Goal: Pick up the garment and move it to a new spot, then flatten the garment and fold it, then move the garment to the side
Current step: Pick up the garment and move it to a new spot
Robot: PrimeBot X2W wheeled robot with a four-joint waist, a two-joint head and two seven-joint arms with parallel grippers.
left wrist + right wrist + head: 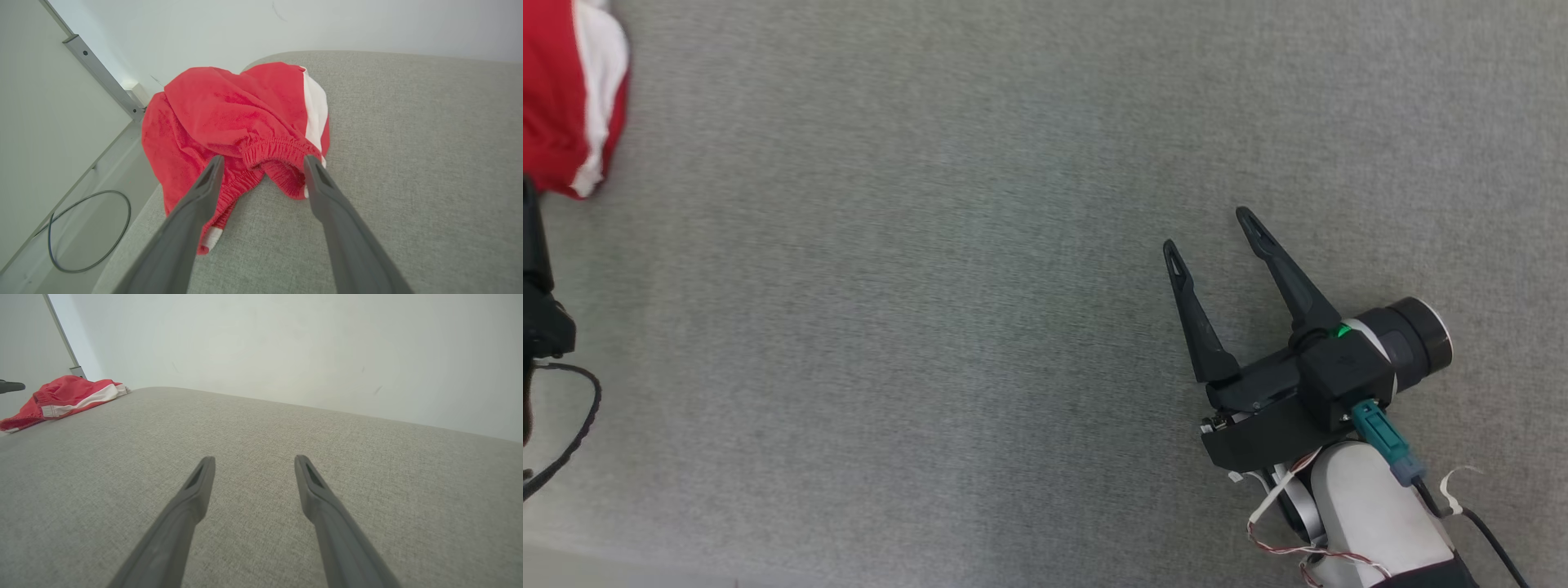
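Left gripper (264,160) stood spread at the shorts (229,118) waistband — lined up, likely, to pinch. Right gripper (1207,229) hung spread at four o'clock.

A grey woven cushion (947,269) spreads out before me, backed along its far edge by a plain white wall (286,343). Past its rounded far-left corner I see a grey metal rail (102,75) slanting up beside a pale panel (41,122). Below the cushion's left edge a thin black cable (130,212) lies in a loose loop on the pale floor (88,228).
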